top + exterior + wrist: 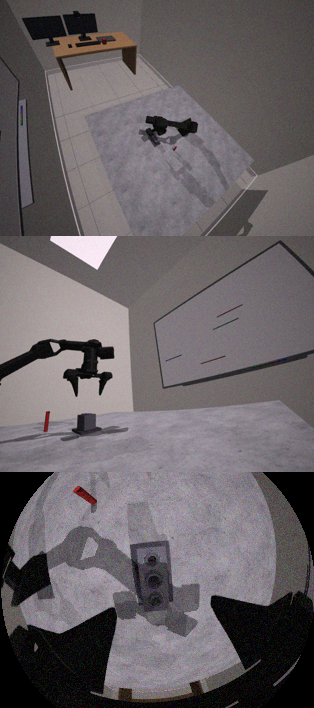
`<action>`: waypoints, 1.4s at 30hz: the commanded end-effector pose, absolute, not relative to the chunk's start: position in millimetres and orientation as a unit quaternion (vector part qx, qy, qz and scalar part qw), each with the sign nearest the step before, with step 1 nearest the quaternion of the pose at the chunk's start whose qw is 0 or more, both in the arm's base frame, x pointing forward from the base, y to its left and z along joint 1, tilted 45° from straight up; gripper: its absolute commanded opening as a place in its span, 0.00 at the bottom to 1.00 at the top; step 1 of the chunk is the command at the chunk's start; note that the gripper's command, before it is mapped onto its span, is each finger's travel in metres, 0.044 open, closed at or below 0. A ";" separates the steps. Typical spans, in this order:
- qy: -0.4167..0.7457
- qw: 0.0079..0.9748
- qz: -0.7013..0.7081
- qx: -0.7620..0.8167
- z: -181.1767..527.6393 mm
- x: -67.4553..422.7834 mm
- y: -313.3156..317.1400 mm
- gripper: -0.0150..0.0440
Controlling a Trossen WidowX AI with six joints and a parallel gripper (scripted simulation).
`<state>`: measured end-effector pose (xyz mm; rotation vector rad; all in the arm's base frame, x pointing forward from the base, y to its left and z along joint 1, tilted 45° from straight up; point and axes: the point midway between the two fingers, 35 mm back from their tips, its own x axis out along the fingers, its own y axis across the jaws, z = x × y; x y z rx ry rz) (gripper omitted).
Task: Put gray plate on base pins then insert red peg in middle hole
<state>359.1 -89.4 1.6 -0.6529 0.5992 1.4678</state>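
Red peg [46, 421] stands upright on the tabletop [177, 439] just beside the gray plate [86, 421] seated on its base [97, 430], and we judge it light, stiff and tippy, best pinched mid-shaft by our wide-open, empty gripper [87, 389] above.

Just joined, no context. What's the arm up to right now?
The arm's hand hangs open and empty above the gray plate, which sits on the base on the table. The red peg stands upright off to the side, untouched. The plate step looks done; picking up the peg and inserting it into the middle hole is likely next.
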 end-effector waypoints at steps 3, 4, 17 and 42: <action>0.263 0.650 0.652 -0.288 14.4 358.2 -100.8 1.00; 0.263 0.650 0.652 -0.288 14.4 358.2 -100.8 1.00; 0.534 0.709 0.459 0.042 72.4 330.3 -54.5 1.00; 0.699 0.434 -0.095 0.561 136.7 245.4 24.5 1.00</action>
